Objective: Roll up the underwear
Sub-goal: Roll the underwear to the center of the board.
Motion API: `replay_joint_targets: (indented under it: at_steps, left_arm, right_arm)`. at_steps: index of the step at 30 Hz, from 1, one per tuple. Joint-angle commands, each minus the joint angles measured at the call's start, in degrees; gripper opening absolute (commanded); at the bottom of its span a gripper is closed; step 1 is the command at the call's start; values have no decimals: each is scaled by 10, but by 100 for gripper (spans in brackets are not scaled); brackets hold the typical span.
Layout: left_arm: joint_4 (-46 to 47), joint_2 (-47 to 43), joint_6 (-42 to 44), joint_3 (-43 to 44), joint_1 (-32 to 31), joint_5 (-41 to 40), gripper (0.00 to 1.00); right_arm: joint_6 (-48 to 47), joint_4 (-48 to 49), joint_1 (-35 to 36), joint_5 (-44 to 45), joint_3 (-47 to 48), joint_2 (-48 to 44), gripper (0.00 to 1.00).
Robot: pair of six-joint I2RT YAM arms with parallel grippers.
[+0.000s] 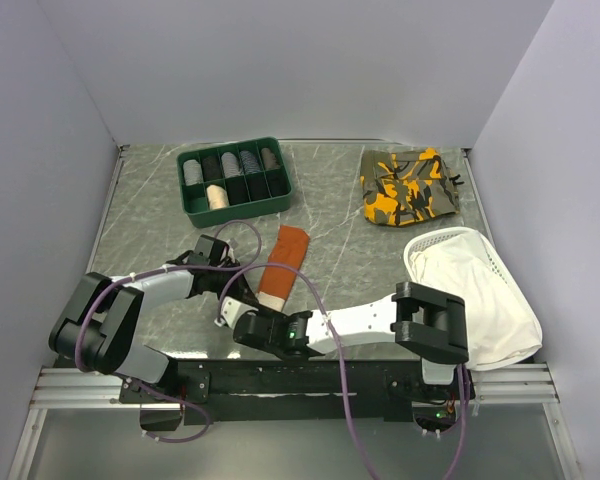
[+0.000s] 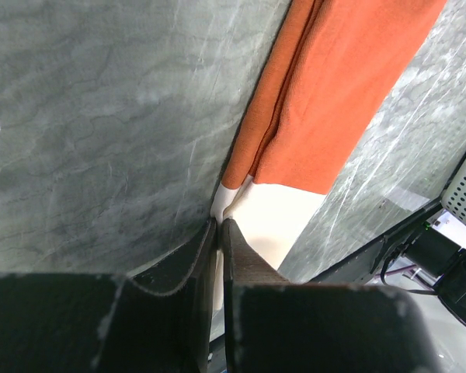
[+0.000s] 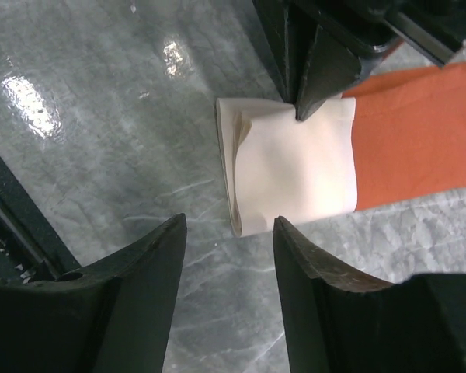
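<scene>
Just ahead of the released right pincer (image 3: 229, 225), barely short of it, lies the cream end of the underwear (image 1: 277, 265), flat on the tabletop (image 1: 150, 230). Farther off is the left pincer (image 2: 220, 223), clenched on that end's corner. From it the folded strip's long axis runs forward, orange end pointing away.

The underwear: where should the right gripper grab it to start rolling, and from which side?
Probably the cream waistband end of the underwear, at the corner across from the left gripper's pinch. It lies flat at the near end, so the open right gripper can come from that side.
</scene>
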Motion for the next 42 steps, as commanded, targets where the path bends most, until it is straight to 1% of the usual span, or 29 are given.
replay_joint_targets:
  at_steps: [1,11,15,23,26,27,29,30,35,39,42]
  left_arm:
    - [-28,15,23,-5,-1,-27,13]
    - [-28,11,23,-6,0,-28,13]
    - [-29,10,23,-6,-1,-28,13]
    - [-26,16,24,-5,0,-26,13]
    - [-27,18,24,-2,0,-28,13]
    - [-28,18,25,-2,0,-28,13]
    - [-28,17,24,-3,0,-29,13]
    - [-27,17,24,-4,0,-29,13]
    - [-29,16,24,-4,0,-33,13]
    - [-31,14,24,-2,0,-35,13]
    - [-30,9,23,-3,0,-38,13]
  right_arm:
    - [-25,29,-2,17,21,18,54]
    - [-23,42,-37,10,-10,19,47]
    - [-14,39,-39,-10,-16,20,43]
    - [-3,35,-37,-42,-30,9,41]
    - [0,36,-37,-57,-29,7,34]
    - [1,35,-34,-58,-28,8,34]
    - [-1,31,-34,-61,-25,13,25]
    - [-1,30,-33,-61,-24,14,24]
    - [3,34,-34,-58,-26,14,11]
    - [4,32,-33,-61,-24,15,5]
    - [26,29,-37,-80,-19,12,0]
